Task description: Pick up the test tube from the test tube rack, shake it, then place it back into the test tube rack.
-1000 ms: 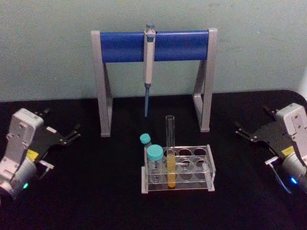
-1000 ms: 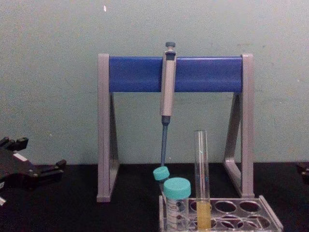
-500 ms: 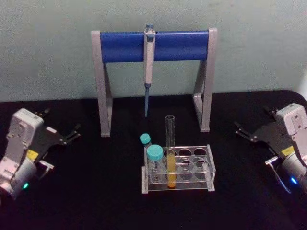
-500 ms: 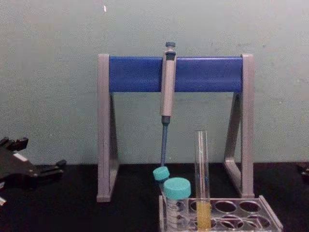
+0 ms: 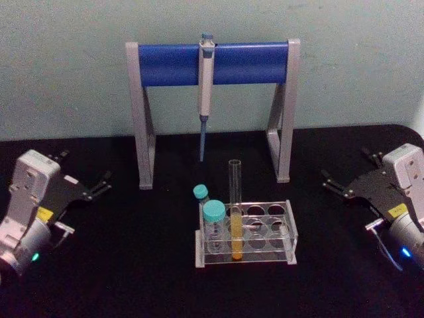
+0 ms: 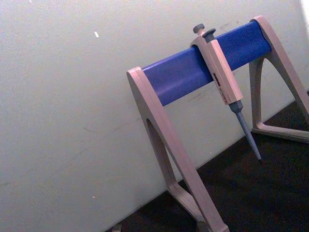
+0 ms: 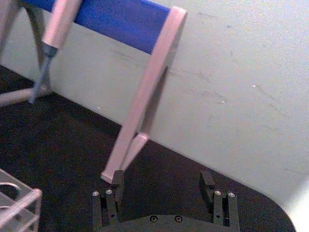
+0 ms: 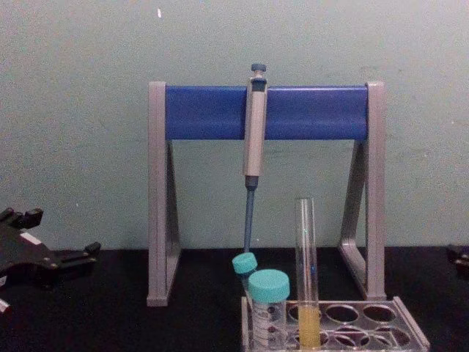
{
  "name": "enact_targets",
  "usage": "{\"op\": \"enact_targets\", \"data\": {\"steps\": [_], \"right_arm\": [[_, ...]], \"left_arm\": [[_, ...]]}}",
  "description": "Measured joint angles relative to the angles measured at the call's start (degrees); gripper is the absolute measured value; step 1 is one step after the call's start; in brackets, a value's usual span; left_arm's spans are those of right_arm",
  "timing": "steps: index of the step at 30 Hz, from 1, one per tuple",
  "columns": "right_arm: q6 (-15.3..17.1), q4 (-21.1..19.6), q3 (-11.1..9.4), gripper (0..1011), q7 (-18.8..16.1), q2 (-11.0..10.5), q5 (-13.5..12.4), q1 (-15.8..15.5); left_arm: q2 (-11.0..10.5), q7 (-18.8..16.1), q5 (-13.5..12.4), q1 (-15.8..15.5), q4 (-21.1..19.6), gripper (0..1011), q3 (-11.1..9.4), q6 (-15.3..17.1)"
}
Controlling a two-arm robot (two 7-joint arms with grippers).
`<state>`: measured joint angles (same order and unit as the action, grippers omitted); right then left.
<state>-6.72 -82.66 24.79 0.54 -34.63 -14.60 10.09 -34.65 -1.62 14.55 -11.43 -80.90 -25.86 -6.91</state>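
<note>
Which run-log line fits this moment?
tube: upright in rack | left gripper: open, at left | right gripper: open, at right | pickup: not begun

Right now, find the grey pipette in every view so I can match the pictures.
Head view: the pipette hangs upper centre, from the middle of the blue bar.
Chest view: centre, hanging upright off the bar.
Left wrist view: tilted, on the bar between the stand's two grey legs.
Right wrist view: lower body and tip, cut by the picture's edge.
Shared landmark: the blue bar it hangs from.
</note>
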Motion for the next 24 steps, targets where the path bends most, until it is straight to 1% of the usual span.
{"op": "enact_targets", "data": {"steps": [3,6,7,9,10,12,15,16,19,20,24], "right_arm": [[0.43,-1.77,-0.69,1000,-1.46,-0.17,-1.23,-1.15],[1.38,-3.92,-1.41,1000,-3.46,-0.41,-3.34,-2.47],[2.00,-4.94,-1.71,1000,-4.76,-0.49,-4.55,-3.10],[2.59,-5.89,-2.00,1000,-5.94,-0.58,-5.73,-3.66],[3.01,-6.46,-2.18,1000,-6.82,-0.61,-6.62,-4.05],[4.57,-8.09,-2.73,1000,-9.68,-0.58,-9.63,-4.98],[5.80,-9.13,-3.00,1000,-11.88,-0.50,-11.81,-5.54],[6.50,-9.70,-3.15,1000,-13.41,-0.44,-13.06,-5.81],[7.61,-10.33,-3.23,1000,-15.83,-0.34,-14.93,-6.09],[8.22,-10.61,-3.25,1000,-17.43,-0.28,-15.97,-6.16],[9.52,-11.24,-3.04,1000,-20.60,-0.13,-17.38,-6.15]], "left_arm": [[0.00,0.00,0.00,0.00,0.00,1001,0.00,0.00],[0.00,0.00,-0.01,0.00,0.00,1001,0.00,0.00],[0.00,0.00,0.00,0.00,0.00,1001,0.00,0.00],[0.00,0.00,0.00,0.00,0.00,1001,0.00,0.00],[0.00,0.00,0.00,0.00,0.00,1001,0.00,0.00],[0.00,0.00,0.00,0.00,0.00,1001,0.00,0.00],[0.00,0.00,0.00,0.00,0.00,1001,0.00,0.00],[0.00,0.00,-0.01,0.00,0.00,1002,0.00,0.00],[0.00,0.00,0.00,0.00,0.00,1001,0.00,0.00],[0.00,0.00,0.00,0.00,0.00,1001,0.00,0.00],[0.00,0.00,0.00,0.00,0.00,1001,0.00,0.00]]}}
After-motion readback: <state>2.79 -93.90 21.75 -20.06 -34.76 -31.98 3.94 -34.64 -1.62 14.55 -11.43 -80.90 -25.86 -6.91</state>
